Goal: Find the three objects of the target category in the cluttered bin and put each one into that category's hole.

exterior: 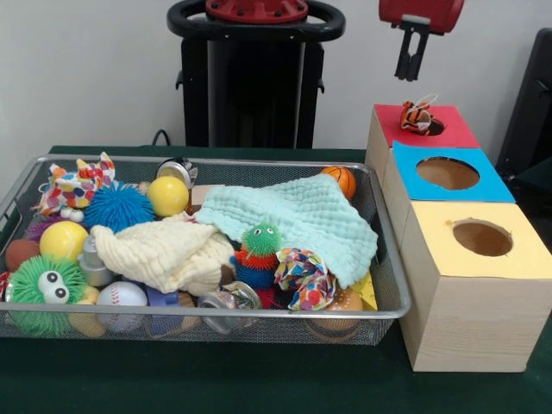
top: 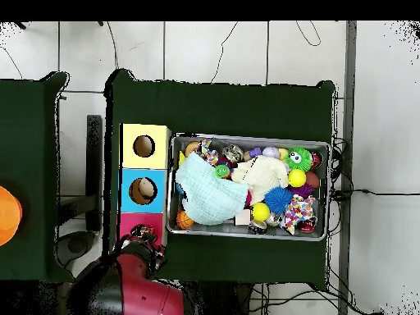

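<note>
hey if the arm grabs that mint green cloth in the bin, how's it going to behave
The mint green cloth looks soft and rumpled, so it would probably sag and drape from one pinch. It lies beside toys like the basketball, so lifting it might nudge them. It likely weighs little.

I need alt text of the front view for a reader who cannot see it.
A striped tiger toy sits on the red box's hole, with the closed gripper above it. Blue and yellow boxes stand alongside a wire bin crowded with toys and cloths.

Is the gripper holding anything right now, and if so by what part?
Nothing is held. The gripper hangs empty above the red box; the tiger toy sits at that box's hole, apart from it.
</note>
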Robot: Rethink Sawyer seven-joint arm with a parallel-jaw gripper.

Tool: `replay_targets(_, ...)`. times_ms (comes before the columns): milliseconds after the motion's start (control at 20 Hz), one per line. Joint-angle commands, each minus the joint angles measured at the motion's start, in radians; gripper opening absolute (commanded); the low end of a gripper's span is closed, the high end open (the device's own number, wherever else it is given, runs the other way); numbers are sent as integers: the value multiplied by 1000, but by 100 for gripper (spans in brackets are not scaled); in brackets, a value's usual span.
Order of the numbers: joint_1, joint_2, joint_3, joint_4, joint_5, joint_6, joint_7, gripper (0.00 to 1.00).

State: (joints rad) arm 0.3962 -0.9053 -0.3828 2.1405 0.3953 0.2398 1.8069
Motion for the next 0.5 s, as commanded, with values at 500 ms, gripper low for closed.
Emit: replay_targets(500,-109,71,180,108,-8,-174,213,0)
